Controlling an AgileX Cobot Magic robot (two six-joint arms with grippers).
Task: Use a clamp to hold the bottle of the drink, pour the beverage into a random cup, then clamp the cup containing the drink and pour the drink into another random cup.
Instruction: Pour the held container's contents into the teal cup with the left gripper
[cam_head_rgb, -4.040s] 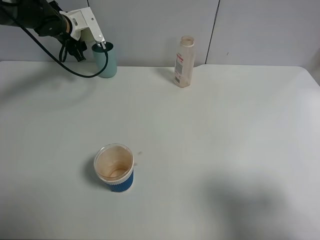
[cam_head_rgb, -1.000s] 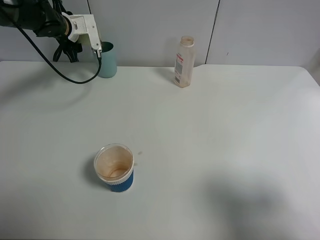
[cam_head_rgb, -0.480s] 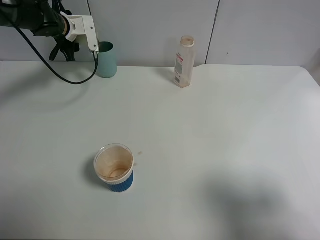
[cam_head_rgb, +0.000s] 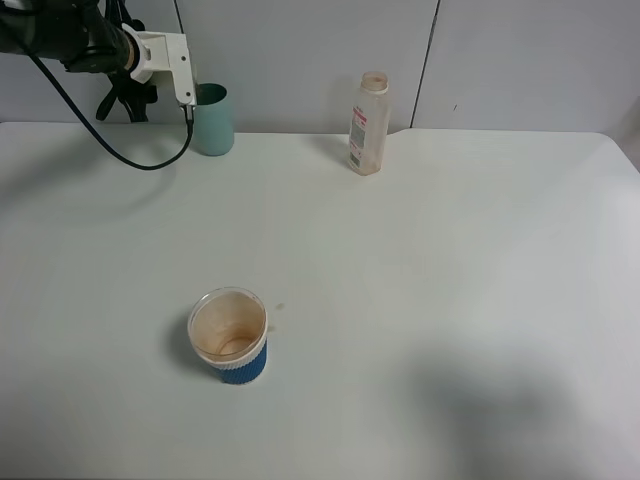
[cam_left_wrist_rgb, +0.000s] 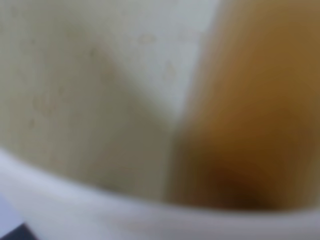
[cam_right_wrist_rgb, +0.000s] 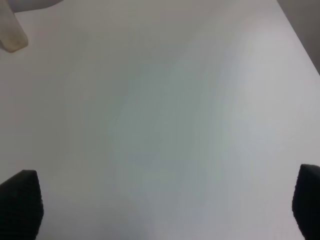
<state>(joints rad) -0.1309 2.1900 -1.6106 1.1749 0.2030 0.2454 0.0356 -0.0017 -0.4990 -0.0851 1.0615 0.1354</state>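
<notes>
left gripper (cam_head_rgb: 190, 103) – raised at far left, closed | right gripper (cam_right_wrist_rgb: 160, 200) – jaws spread wide

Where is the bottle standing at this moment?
In the exterior high view, the bottle stands upright at the table's far edge near the wall, right of the teal cup.

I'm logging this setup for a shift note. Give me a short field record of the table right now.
bottle: upright, uncapped, far edge of the table
teal cup: upright, far left, left hand at its rim
blue-sleeved cup: upright, near side, stained inside
left hand: shut
right hand: open, over bare table
</notes>
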